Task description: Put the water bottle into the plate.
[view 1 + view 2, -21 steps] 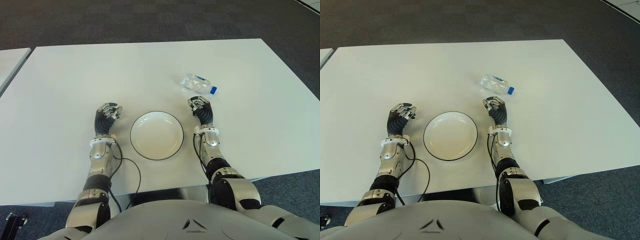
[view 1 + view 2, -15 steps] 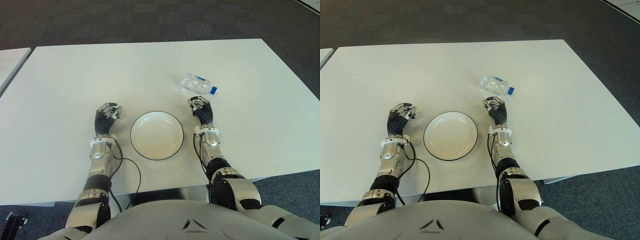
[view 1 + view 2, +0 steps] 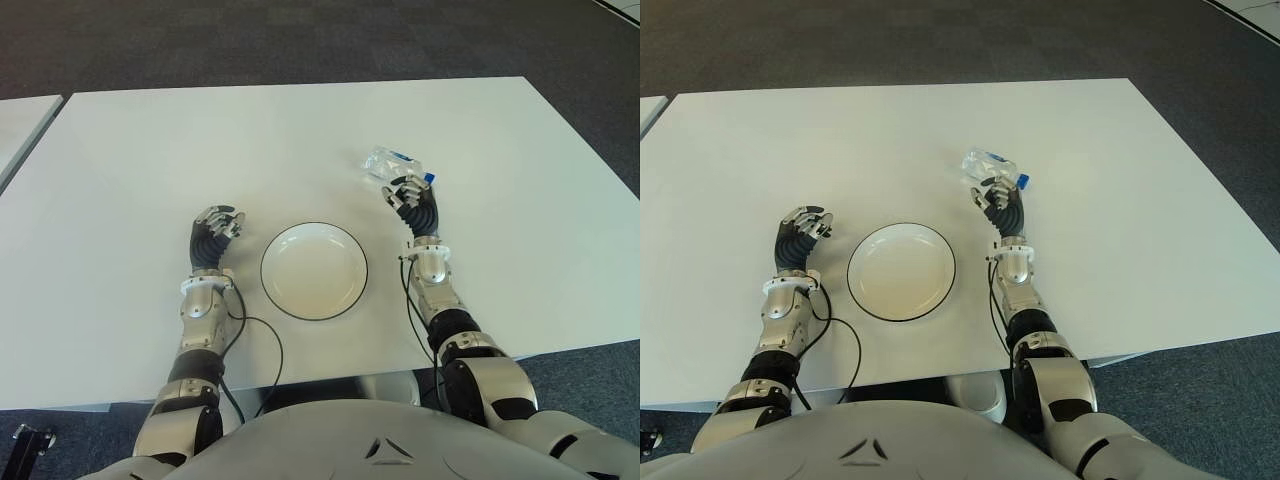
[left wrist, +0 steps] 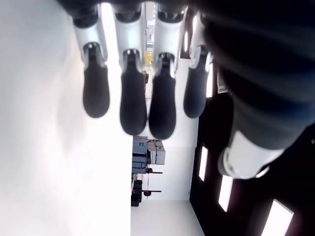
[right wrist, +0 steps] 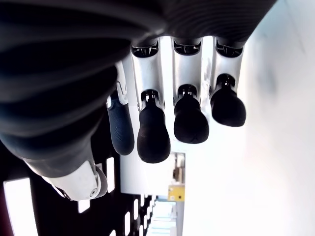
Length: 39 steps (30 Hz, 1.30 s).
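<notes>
White tabletop (image 3: 150, 150) fills the scene, broad and bare, with dark carpet (image 3: 300, 40) running beyond its far edge. Dead centre, close to the robot, sits the plate (image 3: 313, 271): round, white, shallow, with a thin dark line around its rim, and nothing in it. Off to its far right lies the water bottle (image 3: 390, 165), down on its side on the table, clear crinkled plastic with a blue cap (image 3: 427, 180) pointing right and a touch of blue on the label. It is well outside the plate.

Now the right hand (image 3: 415, 205): it shows right at the near edge of the bottle, fingertips overlapping the bottle's lower side in the eye views, though whether they actually touch it I cannot tell. Its own wrist view shows dark fingertips (image 5: 154, 133) hanging loosely curled side by side, nothing between them and the thumb, just white table behind.

Over on the other flank, the left hand (image 3: 213, 233) shows just left of the plate, apart from its rim. Its fingers (image 4: 133, 101) are relaxed too, gently bent in a row, holding nothing. A black cable (image 3: 262, 345) loops along the table by the left forearm.
</notes>
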Tool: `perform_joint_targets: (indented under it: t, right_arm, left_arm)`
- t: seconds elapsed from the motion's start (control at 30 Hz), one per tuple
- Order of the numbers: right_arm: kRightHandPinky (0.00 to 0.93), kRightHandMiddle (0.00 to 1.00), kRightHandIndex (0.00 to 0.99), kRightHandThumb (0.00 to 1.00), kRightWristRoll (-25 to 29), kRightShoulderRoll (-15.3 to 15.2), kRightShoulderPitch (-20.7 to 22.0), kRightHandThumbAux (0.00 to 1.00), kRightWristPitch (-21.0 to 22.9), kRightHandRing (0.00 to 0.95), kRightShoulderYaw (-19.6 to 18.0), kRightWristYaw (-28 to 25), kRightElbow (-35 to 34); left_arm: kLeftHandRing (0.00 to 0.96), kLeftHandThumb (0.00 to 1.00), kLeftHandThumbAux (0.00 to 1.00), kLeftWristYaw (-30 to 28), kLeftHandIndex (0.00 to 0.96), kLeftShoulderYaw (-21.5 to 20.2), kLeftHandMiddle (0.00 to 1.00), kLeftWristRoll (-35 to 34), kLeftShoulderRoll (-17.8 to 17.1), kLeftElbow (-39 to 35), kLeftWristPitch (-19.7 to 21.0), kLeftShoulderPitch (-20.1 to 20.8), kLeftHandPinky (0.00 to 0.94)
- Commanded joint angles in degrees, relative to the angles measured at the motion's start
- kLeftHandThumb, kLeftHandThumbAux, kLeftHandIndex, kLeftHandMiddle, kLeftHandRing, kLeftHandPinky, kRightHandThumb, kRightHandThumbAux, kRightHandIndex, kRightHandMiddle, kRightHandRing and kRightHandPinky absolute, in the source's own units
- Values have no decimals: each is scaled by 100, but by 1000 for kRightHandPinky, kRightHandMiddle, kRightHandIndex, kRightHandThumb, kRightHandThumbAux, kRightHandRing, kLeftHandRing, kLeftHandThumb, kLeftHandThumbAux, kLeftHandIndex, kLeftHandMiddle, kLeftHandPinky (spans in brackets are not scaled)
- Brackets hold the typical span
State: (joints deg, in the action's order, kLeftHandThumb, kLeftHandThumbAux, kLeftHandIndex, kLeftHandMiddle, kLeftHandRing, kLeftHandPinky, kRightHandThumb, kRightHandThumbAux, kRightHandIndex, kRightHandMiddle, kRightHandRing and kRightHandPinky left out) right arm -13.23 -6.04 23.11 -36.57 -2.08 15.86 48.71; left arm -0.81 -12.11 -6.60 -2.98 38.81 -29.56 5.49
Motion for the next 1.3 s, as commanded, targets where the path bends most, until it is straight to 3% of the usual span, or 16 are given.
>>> perform_joint_targets:
  t: [0.03,0.07,0.27,0.3,0.4,0.63,0.73,1.03,1.3]
  right_arm:
    - [739,707,429,693,-390,-90,36,730,537,722,188,331,-310]
    - [741,708,427,691,-503,-99,125,730,729,724,232,420,-486]
    - [477,504,417,682,-993,-244,484,725,1424,497,445,667,-981]
    - [402,431,342,583,-1082,-297,520,682,1496,418,492,702,-976]
    - [282,313,229,470,-1282,-450,659,623,1707,290,612,751,-867]
    - [135,124,67,503,-1476,-721,1057,536,1904,109,800,786,-345]
    - [56,47,24,560,-1660,-817,1340,455,2338,41,987,648,-163]
    - [1,1,0,608,-2050,-884,2177,260,3303,1,1480,501,567]
    - [0,0,0,614,-2113,-790,2824,213,3527,0,1799,616,1764]
  left_arm:
    - [591,711,710,71,435,61,614,61,98,138,239,-188,578]
    - [591,711,710,70,435,60,614,59,100,136,237,-191,578]
    - [588,711,709,74,436,44,613,51,107,158,229,-194,575]
    - [589,712,709,73,436,40,613,49,108,166,227,-192,577]
    - [591,712,709,73,436,27,614,46,104,189,228,-184,581]
    - [589,712,709,93,436,12,615,50,99,215,235,-180,574]
    - [588,712,710,113,436,11,614,75,93,231,188,-190,573]
    - [591,712,710,73,436,-5,615,21,115,172,187,-229,581]
    - [599,712,709,10,436,-16,621,-34,120,146,154,-255,588]
